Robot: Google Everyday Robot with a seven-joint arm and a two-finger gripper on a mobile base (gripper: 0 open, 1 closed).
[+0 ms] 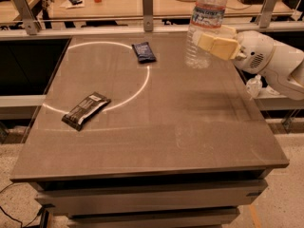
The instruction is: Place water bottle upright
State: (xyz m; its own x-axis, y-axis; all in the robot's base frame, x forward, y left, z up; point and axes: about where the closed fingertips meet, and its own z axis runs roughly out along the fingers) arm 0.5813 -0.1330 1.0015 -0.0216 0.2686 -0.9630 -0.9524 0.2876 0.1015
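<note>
Gripper (205, 38) at the far right of the bench (156, 127), fingers (219, 46) clamping the upright water bottle (206, 13) at mid-body, base well above the surface. Likely risk: release before the base seats flat topples it.

One raised camera looks down across the table (190, 127), claw (207, 38) gripping water bottle (205, 14) upper right.

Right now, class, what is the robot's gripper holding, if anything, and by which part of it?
The gripper holds the water bottle upright, clamped around its ribbed middle just below the label, at the far right side of the table.
</note>
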